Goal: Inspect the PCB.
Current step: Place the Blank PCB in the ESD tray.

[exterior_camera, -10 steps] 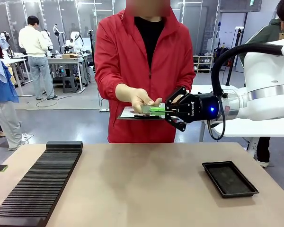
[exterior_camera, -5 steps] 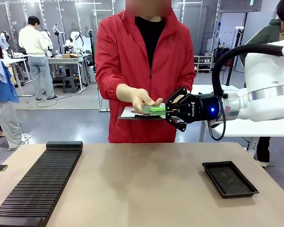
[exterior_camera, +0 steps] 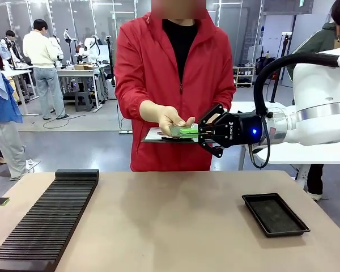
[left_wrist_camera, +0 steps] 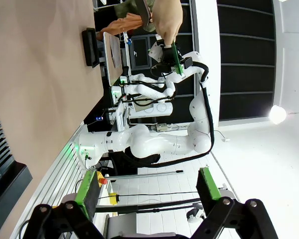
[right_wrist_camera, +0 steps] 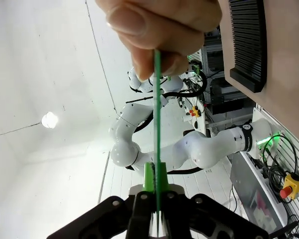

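Observation:
The PCB (exterior_camera: pixel 187 131), a thin green board, is held level above the table's far edge. My right gripper (exterior_camera: pixel 200 132) is shut on its near end, and the person's hand (exterior_camera: pixel 169 119) pinches the other end. In the right wrist view the PCB (right_wrist_camera: pixel 157 109) shows edge-on, rising from my shut gripper (right_wrist_camera: pixel 157 191) up to the person's fingers (right_wrist_camera: pixel 159 30). My left gripper (left_wrist_camera: pixel 147 191) is open with nothing between its green pads (left_wrist_camera: pixel 87 191). Far off in its view are the PCB (left_wrist_camera: pixel 175 54) and the hand (left_wrist_camera: pixel 167 20).
The person in a red jacket holds a clipboard (exterior_camera: pixel 156 136) just under the board. A black shallow tray (exterior_camera: pixel 275 213) lies at the table's right. A long black slotted rack (exterior_camera: pixel 45 221) runs along the left side. Bare tabletop (exterior_camera: pixel 170 226) lies between them.

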{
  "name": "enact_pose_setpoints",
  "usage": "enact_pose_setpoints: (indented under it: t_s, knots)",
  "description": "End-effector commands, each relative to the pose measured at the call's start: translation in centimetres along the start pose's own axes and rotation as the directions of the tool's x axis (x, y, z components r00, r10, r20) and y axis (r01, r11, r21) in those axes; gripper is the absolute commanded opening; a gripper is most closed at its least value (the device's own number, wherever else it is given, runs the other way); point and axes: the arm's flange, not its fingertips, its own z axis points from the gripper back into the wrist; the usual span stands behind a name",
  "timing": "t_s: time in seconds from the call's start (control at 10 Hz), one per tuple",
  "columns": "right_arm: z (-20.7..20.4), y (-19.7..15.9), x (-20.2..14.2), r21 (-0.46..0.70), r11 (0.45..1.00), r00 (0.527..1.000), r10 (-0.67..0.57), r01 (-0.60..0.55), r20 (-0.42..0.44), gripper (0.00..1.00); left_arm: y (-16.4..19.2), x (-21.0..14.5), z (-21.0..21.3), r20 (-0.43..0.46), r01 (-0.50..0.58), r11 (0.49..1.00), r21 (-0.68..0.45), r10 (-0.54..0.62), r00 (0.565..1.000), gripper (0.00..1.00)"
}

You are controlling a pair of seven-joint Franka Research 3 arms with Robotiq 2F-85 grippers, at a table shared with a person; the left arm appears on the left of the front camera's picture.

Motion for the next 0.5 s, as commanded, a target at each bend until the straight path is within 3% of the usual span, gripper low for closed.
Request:
enact_pose_setpoints:
  t_s: [0.0,0.4]
  knots:
    - [-0.16,0.16,-0.05,-0.006,1.000,1.000,0.002,-0.002,-0.009,0.00,-0.07,0.00,0.06,0.004,-0.001,1.000,0.005,0.001,1.000,1.00]
    - [-0.16,0.16,-0.05,-0.006,1.000,1.000,0.002,-0.002,-0.009,0.00,-0.07,0.00,0.06,0.004,-0.001,1.000,0.005,0.001,1.000,1.00]
